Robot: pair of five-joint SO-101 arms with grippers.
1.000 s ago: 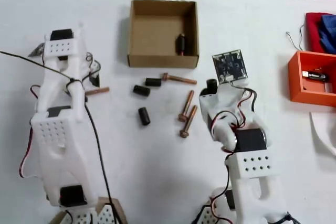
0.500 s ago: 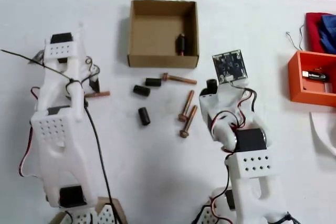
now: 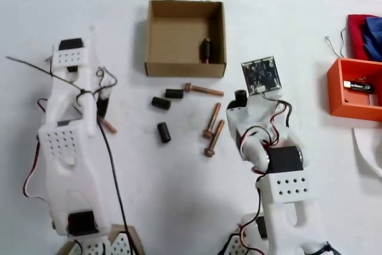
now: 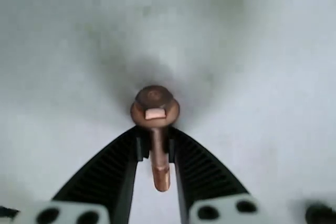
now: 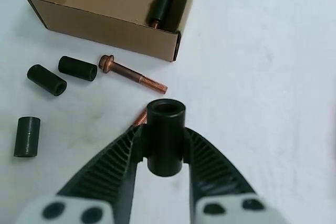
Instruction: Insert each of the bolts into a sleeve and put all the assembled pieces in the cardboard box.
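Bolt (image 4: 155, 109) pinched by its shank in left gripper (image 4: 155, 142), fingers pressed on it just under the head, threaded end free. Sleeve (image 5: 166, 116) pinched across its sides in right gripper (image 5: 164, 132), bore open and unobstructed. Step in hand, by judgement: mate the two in the air. Best done by turning the thread end toward the bore, lining up both axes before closing the gap, then pushing slowly so neither part slips in its grip. Bare table (image 3: 179, 195) between the arms gives room for that. Farther out, three loose sleeves (image 3: 164, 132) and three loose bolts (image 3: 211, 120) lie scattered between the arms; a low pass risks knocking them. Beyond them the box (image 3: 185, 68), front wall facing the parts, one assembled piece (image 3: 206, 49) inside against the wall on the right arm's side; entry is best made over the rim.
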